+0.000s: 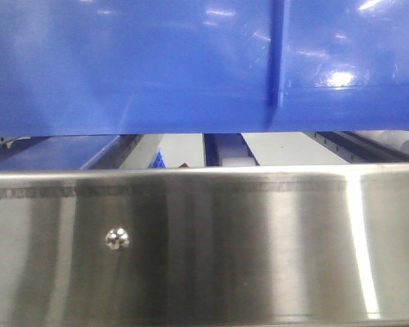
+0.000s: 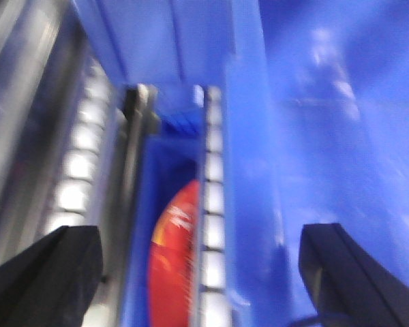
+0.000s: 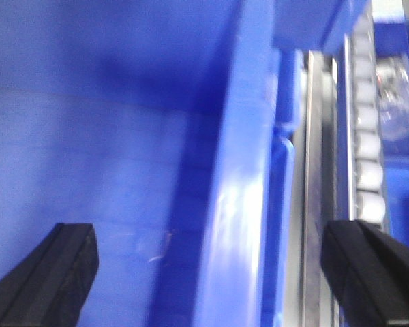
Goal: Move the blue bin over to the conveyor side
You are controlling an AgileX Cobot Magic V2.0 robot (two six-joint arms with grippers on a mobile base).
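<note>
Blue bin (image 1: 123, 68) fills the top of the front view, its lower edge just above a brushed steel panel (image 1: 204, 245), with white roller tracks (image 3: 368, 157) running beside it. The left gripper (image 2: 201, 231) has its black fingers wide apart, the bin's thick rim passing between them untouched. The right gripper (image 3: 208, 228) straddles a rim likewise, fingers spread. A blurred red item (image 2: 174, 259) lies beside the rollers.

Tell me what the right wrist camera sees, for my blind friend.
A large glossy blue plastic bin fills the view, its thick rim running up between the right gripper's two black fingers, spread wide apart. A metal rail with white rollers runs along the right.
</note>
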